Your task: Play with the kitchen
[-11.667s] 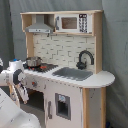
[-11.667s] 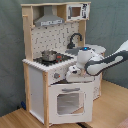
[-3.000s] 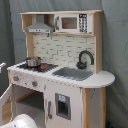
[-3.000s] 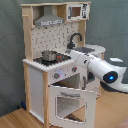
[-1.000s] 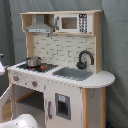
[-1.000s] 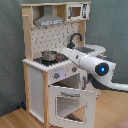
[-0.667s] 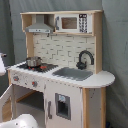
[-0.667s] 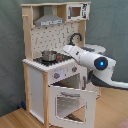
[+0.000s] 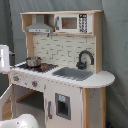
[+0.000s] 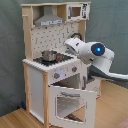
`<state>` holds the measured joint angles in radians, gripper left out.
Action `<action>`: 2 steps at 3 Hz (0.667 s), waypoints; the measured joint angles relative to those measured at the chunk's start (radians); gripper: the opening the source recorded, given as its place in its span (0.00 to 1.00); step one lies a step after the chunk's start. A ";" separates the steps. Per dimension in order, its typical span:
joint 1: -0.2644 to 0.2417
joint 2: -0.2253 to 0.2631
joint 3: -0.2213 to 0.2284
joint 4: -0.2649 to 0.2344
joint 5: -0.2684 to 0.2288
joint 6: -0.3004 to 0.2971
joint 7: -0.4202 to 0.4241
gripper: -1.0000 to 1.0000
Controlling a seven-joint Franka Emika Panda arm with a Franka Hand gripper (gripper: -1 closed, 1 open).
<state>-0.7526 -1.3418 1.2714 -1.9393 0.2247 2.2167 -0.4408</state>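
Grey fabric backdrop hung as the rear wall in both exterior views, faintly creased. Light wood-plank floor visible in the second exterior view. Even, diffuse lighting; soft shadows only.

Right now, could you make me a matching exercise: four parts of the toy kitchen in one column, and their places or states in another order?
Things:
1. oven door
2. pot
3. microwave
4. faucet

Places or states:
A. beside the sink
B. hanging open
C. top shelf
D. on the hob

Pairs: 1-B, 2-D, 3-C, 4-A
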 joint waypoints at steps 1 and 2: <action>-0.029 0.056 -0.008 0.015 0.086 -0.047 0.002 1.00; -0.053 0.098 -0.006 0.058 0.143 -0.101 0.008 1.00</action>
<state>-0.8054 -1.2442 1.2654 -1.8812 0.3677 2.1152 -0.4330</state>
